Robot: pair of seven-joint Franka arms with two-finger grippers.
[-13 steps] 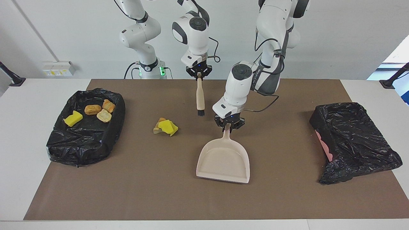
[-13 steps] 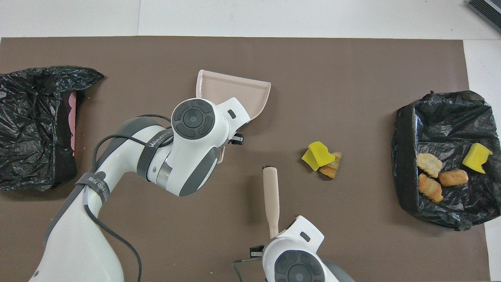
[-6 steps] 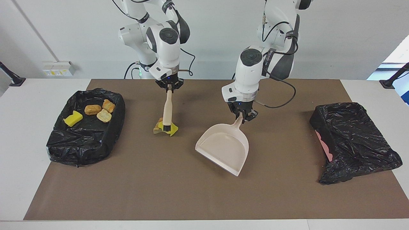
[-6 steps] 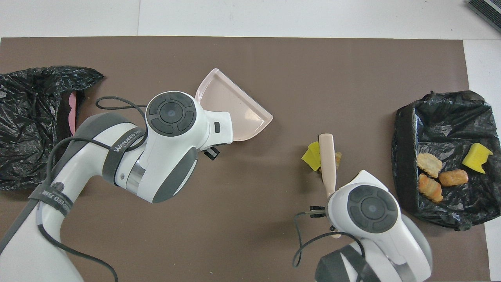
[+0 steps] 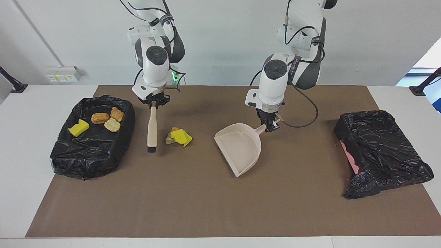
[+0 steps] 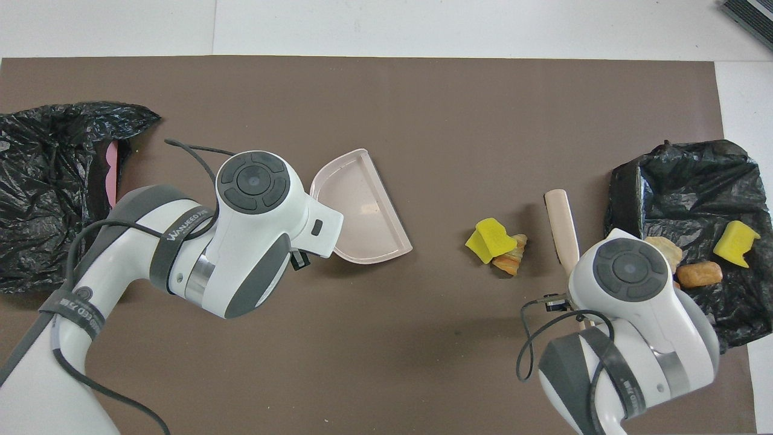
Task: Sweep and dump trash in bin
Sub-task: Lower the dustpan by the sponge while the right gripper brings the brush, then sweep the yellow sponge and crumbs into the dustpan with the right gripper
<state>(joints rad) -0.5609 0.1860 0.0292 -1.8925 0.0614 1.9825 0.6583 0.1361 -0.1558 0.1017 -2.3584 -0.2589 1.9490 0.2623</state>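
Note:
A small trash pile (image 5: 178, 136), a yellow sponge piece on golden-brown chunks, lies on the brown mat; it also shows in the overhead view (image 6: 496, 246). My right gripper (image 5: 153, 102) is shut on the handle of the beige brush (image 5: 151, 129), which hangs bristles down between the pile and the trash bin (image 5: 120, 137). My left gripper (image 5: 268, 124) is shut on the handle of the beige dustpan (image 5: 239, 148), held tilted with its open mouth turned toward the pile, a gap apart from it. More trash (image 5: 100, 118) lies in the bin.
The black-bagged bin (image 6: 622, 199) stands at the right arm's end of the table. A second black bag (image 5: 379, 151) with a pink edge lies at the left arm's end. The brown mat (image 5: 206, 206) covers most of the table.
My right gripper carried the brush from over the pile to the bin side of it. My left gripper turned the dustpan so its mouth faces the pile.

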